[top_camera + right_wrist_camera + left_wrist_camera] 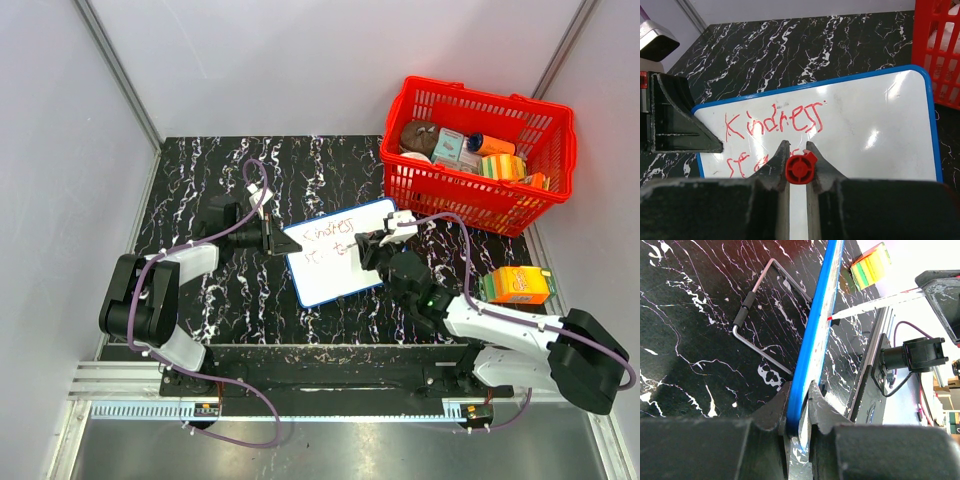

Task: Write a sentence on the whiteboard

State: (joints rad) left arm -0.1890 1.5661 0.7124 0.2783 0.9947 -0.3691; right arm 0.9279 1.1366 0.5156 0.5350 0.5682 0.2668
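The whiteboard [340, 250], white with a thin blue frame, lies tilted in the middle of the black marble table. My left gripper [283, 243] is shut on its left edge; the left wrist view shows the blue frame [812, 335] edge-on between the fingers. My right gripper [365, 247] is shut on a red-capped marker [800, 170], standing over the board's second line. The sentence [774, 122] in red reads "Kindness", with a few more letters below it, partly hidden by my fingers. The marker's tip meets the board in the left wrist view [832, 318].
A red basket [478, 152] with several items stands at the back right. An orange carton [515, 285] lies at the right, near my right arm. A bent metal wire stand [760, 315] is behind the board. Grey walls enclose the table.
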